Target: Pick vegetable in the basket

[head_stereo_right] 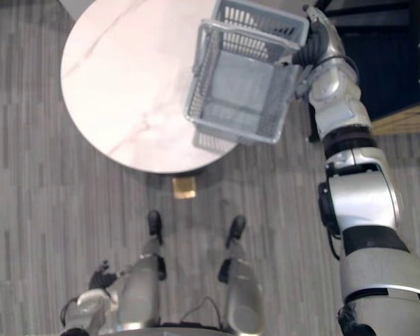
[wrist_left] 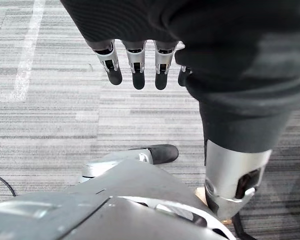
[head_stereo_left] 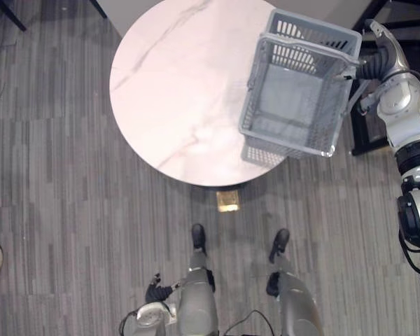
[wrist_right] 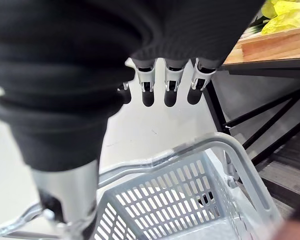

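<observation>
Left eye view: at upper right my right hand (head_stereo_left: 372, 66) carries the grey slatted plastic basket (head_stereo_left: 287, 136), tilted above the edge of the round white marble counter (head_stereo_left: 175, 77). The basket is empty, ready for filling.

Left wrist view: my left hand (wrist_left: 136, 65) hangs idle and loose-fingered over the grey striped floor (wrist_left: 50, 115).

Right wrist view: my right fingers are straight. The basket's handle (wrist_right: 230, 150) seems to ride by my thumb, not clenched. Yellow-green leafy vegetables (wrist_right: 285, 12) lie on a wooden shelf (wrist_right: 270, 45) in the upper right corner, outside the basket.

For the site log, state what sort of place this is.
Probably a mock grocery shop indoors: a grey shopping basket, a wooden crate of yellow-green produce, a round marble-look table.
</observation>
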You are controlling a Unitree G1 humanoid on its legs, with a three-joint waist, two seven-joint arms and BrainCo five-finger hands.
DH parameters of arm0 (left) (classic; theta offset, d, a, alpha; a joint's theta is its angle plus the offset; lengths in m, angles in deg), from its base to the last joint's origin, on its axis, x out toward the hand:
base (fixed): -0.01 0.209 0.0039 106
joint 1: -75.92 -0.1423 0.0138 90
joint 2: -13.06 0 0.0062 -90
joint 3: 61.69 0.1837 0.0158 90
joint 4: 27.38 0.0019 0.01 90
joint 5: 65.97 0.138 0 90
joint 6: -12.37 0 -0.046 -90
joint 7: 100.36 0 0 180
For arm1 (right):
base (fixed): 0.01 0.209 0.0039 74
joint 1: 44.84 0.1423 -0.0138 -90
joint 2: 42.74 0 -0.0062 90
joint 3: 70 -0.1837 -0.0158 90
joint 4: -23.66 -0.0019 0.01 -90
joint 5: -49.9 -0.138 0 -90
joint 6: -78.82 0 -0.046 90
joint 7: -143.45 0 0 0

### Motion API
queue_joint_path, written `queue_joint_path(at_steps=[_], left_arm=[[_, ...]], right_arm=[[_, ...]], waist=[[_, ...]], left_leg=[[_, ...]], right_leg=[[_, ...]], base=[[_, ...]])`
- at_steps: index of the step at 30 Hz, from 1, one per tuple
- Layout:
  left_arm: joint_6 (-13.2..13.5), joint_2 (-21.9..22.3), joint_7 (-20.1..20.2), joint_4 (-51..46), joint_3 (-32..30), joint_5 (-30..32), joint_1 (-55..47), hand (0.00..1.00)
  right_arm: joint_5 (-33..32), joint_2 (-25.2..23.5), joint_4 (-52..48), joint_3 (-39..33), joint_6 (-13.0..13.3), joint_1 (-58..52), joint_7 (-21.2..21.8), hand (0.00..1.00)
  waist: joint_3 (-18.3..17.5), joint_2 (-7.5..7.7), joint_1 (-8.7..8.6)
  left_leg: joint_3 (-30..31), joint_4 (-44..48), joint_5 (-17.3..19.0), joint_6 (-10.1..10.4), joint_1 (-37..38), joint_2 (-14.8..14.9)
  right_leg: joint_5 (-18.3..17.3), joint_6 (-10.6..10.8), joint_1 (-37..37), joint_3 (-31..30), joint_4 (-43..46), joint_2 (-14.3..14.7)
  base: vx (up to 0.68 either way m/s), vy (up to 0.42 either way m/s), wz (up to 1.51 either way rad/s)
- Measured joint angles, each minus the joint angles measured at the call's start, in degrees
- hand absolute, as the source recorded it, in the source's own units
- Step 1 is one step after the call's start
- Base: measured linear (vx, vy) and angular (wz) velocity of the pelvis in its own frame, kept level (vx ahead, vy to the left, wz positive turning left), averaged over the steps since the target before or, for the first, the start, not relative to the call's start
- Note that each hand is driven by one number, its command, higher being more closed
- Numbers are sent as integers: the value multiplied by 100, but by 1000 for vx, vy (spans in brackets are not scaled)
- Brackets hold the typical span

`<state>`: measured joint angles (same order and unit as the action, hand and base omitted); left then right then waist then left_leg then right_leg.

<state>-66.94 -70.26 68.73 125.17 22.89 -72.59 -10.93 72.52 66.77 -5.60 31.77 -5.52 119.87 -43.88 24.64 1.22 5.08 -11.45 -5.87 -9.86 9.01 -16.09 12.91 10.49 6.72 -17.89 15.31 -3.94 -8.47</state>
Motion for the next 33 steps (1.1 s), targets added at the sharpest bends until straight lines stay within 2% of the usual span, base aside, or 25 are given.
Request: queue_joint_path(at_steps=[11,27,30,31,33], left_arm=[[9,-17,-7,7,7,-7,61,0],[41,-52,-12,-58,121,-216,126,0],[44,-72,-16,-114,221,-216,138,0],[49,-85,-19,-120,264,-217,139,0],[46,-92,-21,-168,295,-217,140,0]], right_arm=[[215,-1,-97,68,2,126,7,0],[215,-2,513,102,-4,429,7,0],[216,5,576,-22,-8,429,4,0],[218,13,628,-23,-8,431,-37,100],[222,53,718,-51,-7,444,-81,100]], waist=[[1,2,8],[9,7,79],[37,-42,79],[43,-46,86],[44,-48,141]], left_leg=[[167,11,-43,28,-166,26],[491,32,-106,26,-550,-13],[600,22,-135,31,-637,-22],[632,23,-143,27,-676,-27],[654,26,-144,26,-681,-34]], right_leg=[[0,0,-4,179,-52,30],[-1,-1,-108,478,-156,18],[-2,-2,-110,590,-176,19],[-1,-2,-123,616,-186,18],[-1,-2,-124,621,-185,13]], base=[[-2,1,7],[-1,7,9],[-16,12,16],[-24,22,14],[-9,12,3]])
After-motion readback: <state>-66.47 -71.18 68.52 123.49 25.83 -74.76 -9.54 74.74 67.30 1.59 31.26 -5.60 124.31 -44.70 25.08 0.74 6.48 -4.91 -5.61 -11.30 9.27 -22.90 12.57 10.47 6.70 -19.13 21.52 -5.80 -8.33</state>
